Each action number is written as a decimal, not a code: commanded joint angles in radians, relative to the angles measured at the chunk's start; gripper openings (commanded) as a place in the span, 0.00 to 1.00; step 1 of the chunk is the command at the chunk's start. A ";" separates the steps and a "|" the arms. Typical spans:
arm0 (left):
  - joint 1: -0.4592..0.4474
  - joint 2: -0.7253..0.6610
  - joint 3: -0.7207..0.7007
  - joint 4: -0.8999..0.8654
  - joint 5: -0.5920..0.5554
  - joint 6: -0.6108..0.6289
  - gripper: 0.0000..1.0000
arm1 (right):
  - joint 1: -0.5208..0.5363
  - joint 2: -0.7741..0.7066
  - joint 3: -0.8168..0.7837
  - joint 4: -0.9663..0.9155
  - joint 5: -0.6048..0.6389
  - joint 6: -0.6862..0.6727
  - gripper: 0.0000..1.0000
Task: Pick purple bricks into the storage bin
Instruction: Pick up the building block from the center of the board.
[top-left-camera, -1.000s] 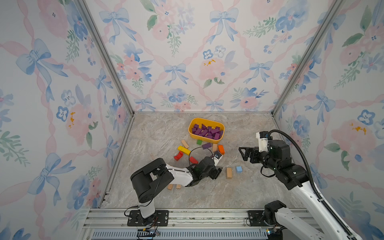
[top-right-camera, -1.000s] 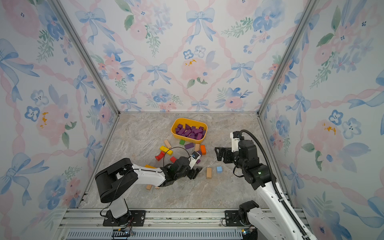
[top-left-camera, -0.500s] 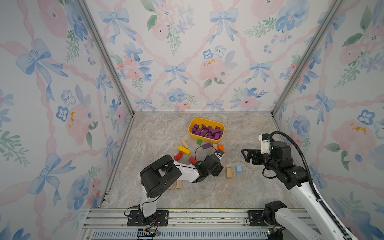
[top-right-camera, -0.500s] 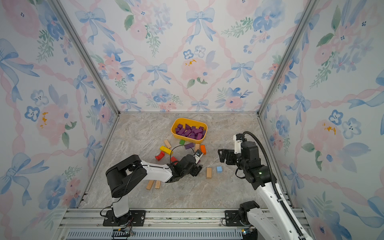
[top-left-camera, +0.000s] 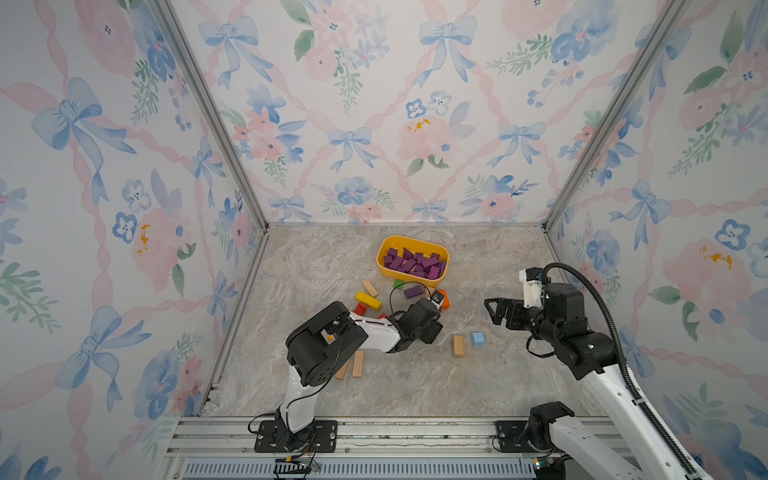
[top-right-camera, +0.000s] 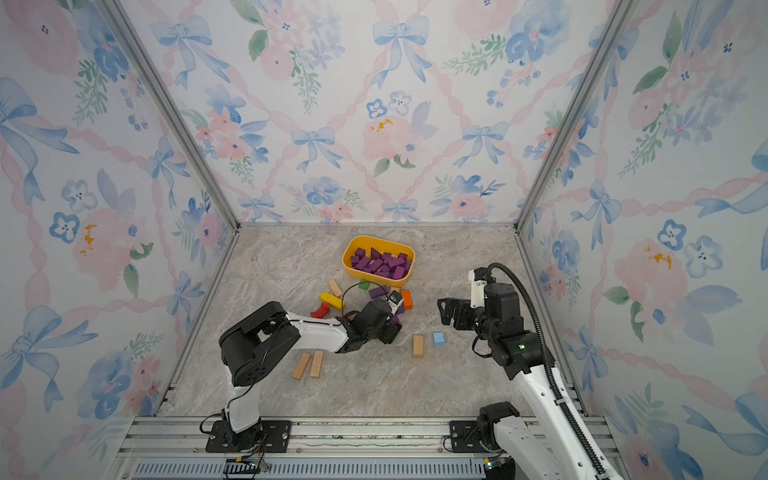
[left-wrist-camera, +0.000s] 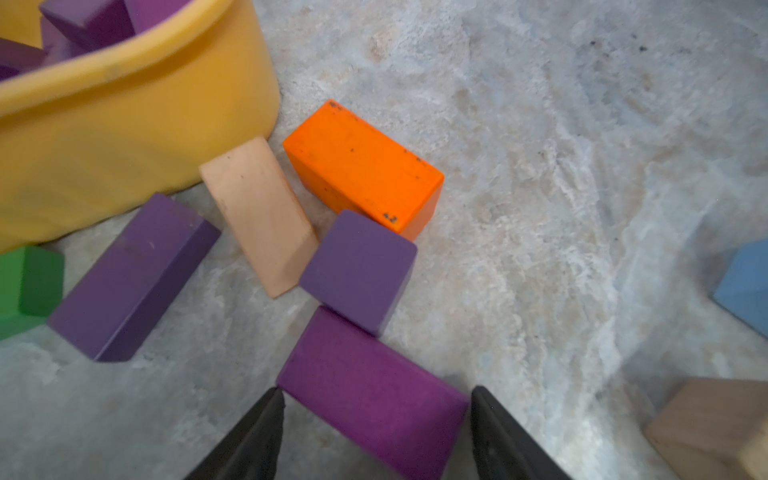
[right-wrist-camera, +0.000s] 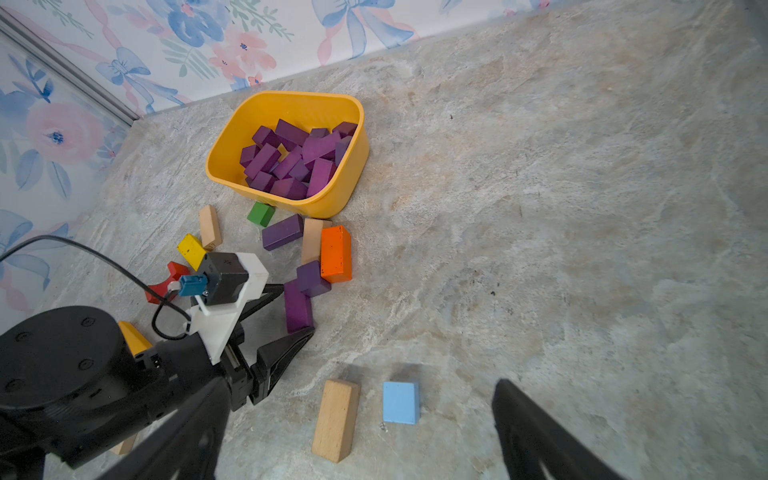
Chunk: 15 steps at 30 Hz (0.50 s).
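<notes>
Left gripper (left-wrist-camera: 376, 392) released, jaws astride the purple bar (left-wrist-camera: 370, 411) near the middle of the table (left-wrist-camera: 582, 166). It should square up, clear the touching purple cube (left-wrist-camera: 359, 270), then clench.

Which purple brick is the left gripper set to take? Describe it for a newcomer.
From the yellow storage bin, come toward the robot past the orange block. Three purple bricks lie outside the bin; this is the bar nearest the robot, touching a purple cube at one end. It alone sits inside the open left gripper.
</notes>
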 joint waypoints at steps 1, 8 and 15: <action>0.015 0.037 0.027 -0.060 0.050 0.028 0.71 | -0.010 0.007 -0.009 -0.031 -0.009 -0.014 0.97; 0.025 0.062 0.043 -0.076 0.058 0.055 0.66 | -0.012 0.020 -0.005 -0.031 -0.007 -0.009 0.97; 0.025 0.074 0.041 -0.083 0.052 0.073 0.46 | -0.011 0.036 0.003 -0.037 -0.007 -0.008 0.97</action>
